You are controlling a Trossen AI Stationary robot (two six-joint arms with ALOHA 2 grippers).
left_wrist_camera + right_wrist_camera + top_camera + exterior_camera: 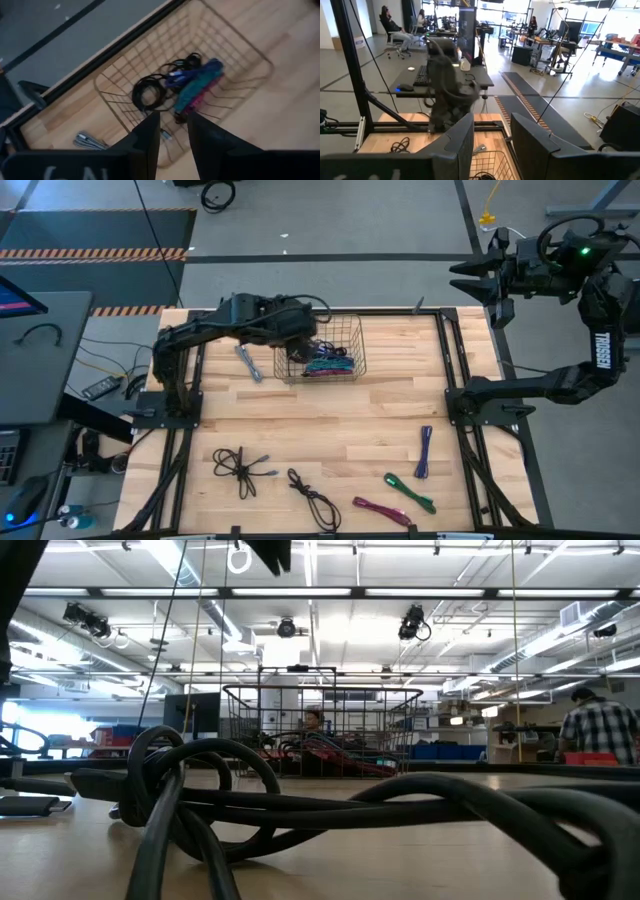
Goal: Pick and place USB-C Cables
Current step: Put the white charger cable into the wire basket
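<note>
A wire basket [345,340] stands at the table's far middle and holds black [147,92], purple [187,75], teal [200,85] and magenta [197,100] cable bundles. My left gripper [173,127] hovers open above the basket's left part [308,335], holding nothing. Lying on the table are a silver-blue cable [248,363] left of the basket, two black cables [240,465] [315,498] near the front edge, and a magenta [380,508], a green [410,492] and a purple cable [424,452] at front right. My right gripper [460,280] waits open, raised beyond the table's far right corner.
The black frame rails [455,370] run along the table's left and right sides. A black cable [200,800] lies right in front of the low camera. A desk with a keyboard [422,75] stands off the table's left side, and people sit and stand in the room beyond.
</note>
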